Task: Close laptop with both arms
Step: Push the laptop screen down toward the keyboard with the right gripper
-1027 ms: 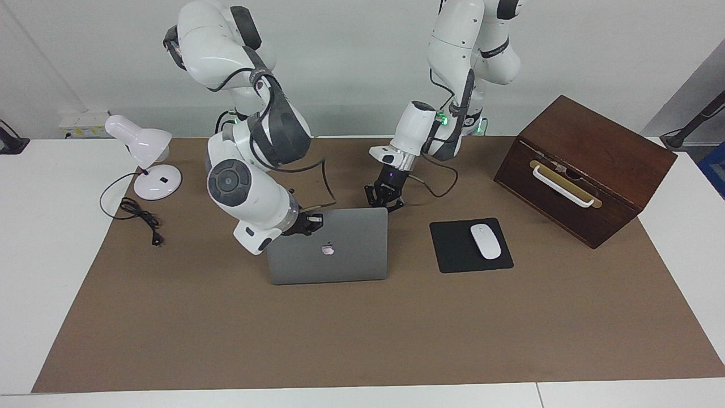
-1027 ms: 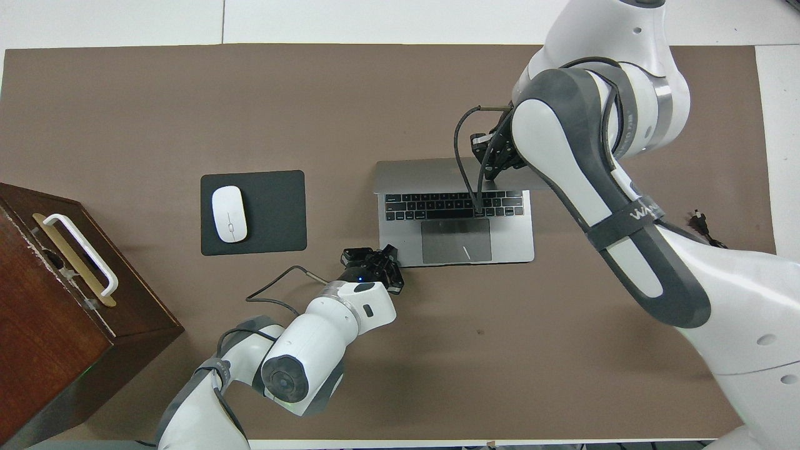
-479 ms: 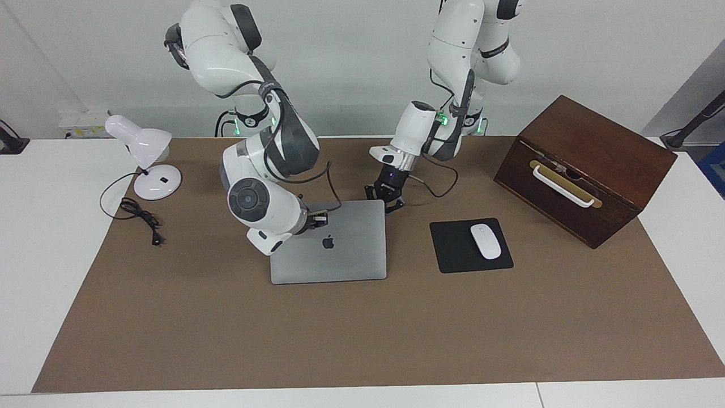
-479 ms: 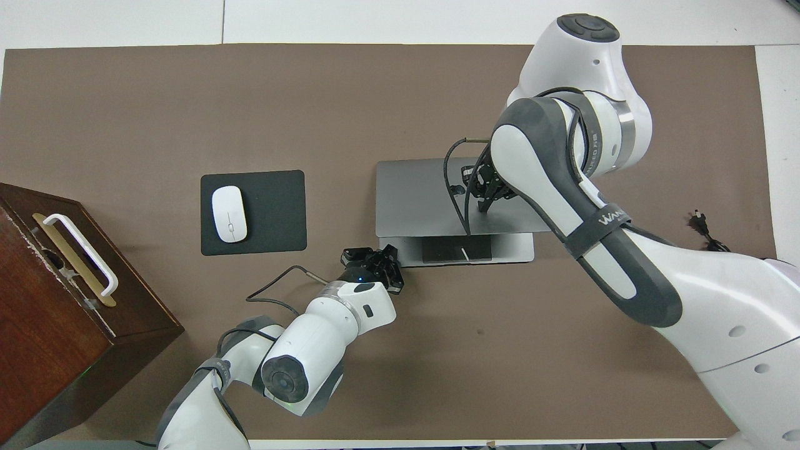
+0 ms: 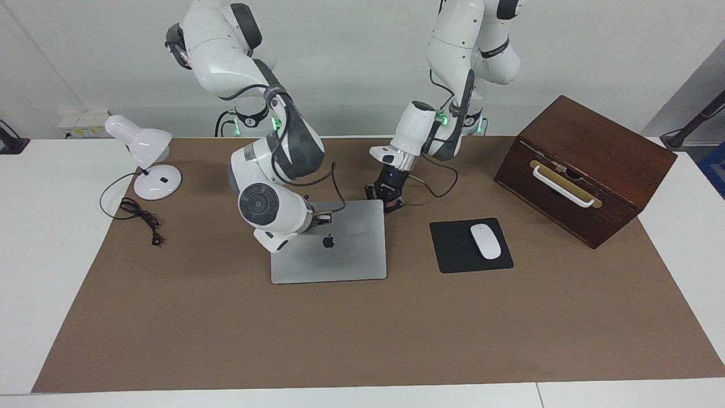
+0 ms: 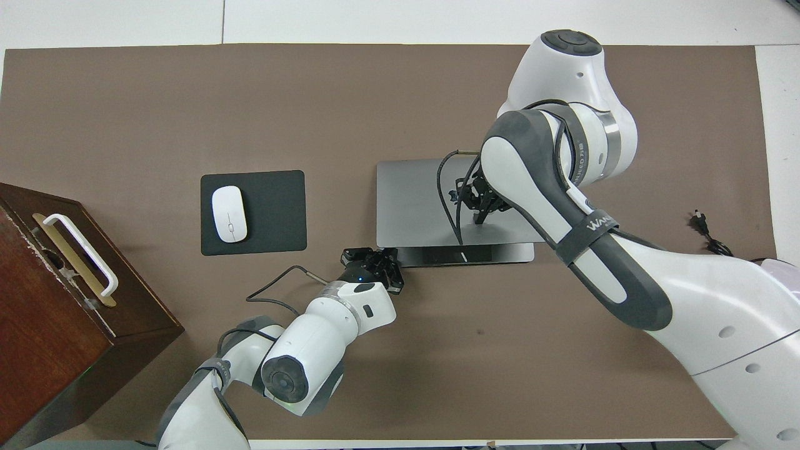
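Now the laptop (image 5: 334, 249) lies near the middle of the brown mat on the table (image 5: 34, 255), beside the black mouse pad (image 5: 453, 249) with its white mouse (image 5: 485, 241), and its lid is almost down: in the overhead view only a thin strip of the base with the trackpad edge shows along the side nearest the robots. The right gripper (image 6: 478, 209) is over the lid on the right arm's side of the logo, fingertips together and holding nothing, pressing on the silver surface as far as the facing view lets one judge. The left gripper (image 5: 388, 202), also shut and empty, sits at the laptop's corner nearest the robots on the left arm's side, seemingly steadying the base.

To finish well, the right gripper should carry on straight down with light, even pressure, since a push toward either side could skid the laptop on the mat. The left gripper needs to stay clear of the closing gap, or the lid will pinch it. The cable looping from the right arm's wrist across the lid should not get trapped under the edge.
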Robot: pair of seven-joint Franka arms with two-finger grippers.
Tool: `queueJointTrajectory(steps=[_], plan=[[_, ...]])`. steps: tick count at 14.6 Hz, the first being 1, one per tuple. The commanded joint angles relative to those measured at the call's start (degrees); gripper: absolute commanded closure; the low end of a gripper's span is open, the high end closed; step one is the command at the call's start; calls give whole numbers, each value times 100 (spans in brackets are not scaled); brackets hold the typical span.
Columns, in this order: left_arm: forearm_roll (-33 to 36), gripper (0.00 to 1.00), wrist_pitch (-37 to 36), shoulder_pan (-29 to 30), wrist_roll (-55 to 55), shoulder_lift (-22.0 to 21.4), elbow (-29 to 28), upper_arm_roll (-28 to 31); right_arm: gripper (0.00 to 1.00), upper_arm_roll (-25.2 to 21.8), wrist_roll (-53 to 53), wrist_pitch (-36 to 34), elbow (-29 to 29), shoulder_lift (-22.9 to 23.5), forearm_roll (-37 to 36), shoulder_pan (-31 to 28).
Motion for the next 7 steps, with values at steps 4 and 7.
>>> queueJointTrajectory(steps=[4,7], plan=[[-48,100,13,120,197,436,-18,69,100,80,125,-39,-503,-303,152,-107],[-48,100,14,120,189,436,-18,69,100,80,125,-30,-618,-356,152,-107]])
